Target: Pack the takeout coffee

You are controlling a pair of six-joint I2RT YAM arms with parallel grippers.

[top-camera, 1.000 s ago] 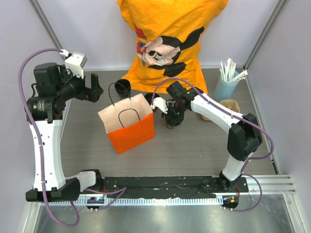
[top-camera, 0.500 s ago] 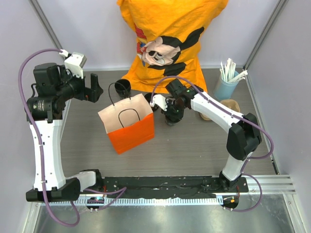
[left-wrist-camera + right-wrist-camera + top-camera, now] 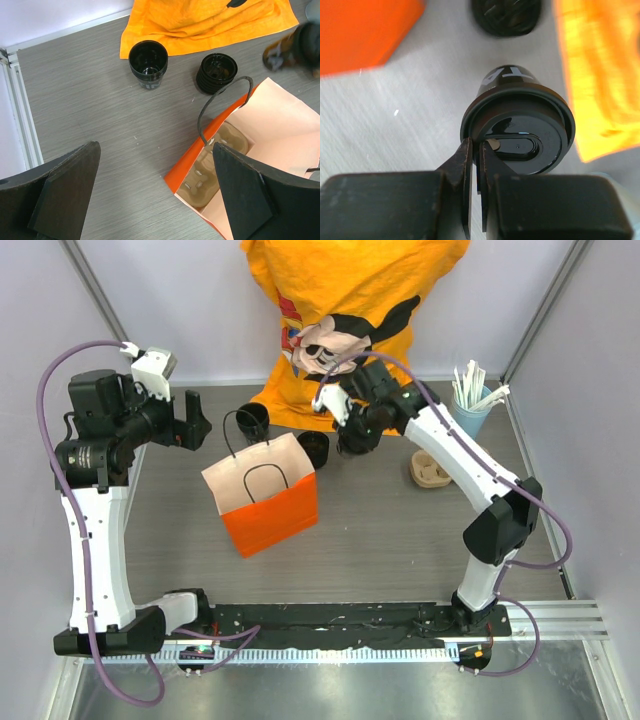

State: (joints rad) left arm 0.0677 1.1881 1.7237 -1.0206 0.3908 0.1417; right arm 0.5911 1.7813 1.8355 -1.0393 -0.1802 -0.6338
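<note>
One change: right hand [image 3: 475, 147] clamped on takeout coffee [image 3: 520, 125] rim, lifted; left hand [image 3: 155, 146] apart.

Bright even light, soft shadows; right wrist background blurs, takeout coffee [image 3: 520, 125] glints.

1 overhead, 2 wrist views (takeout coffee [image 3: 517, 135] shared)

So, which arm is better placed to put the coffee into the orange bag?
Right. The right end effector is shut on the lid rim of the takeout coffee, near the orange bag. The left end effector is open and holds nothing.
</note>
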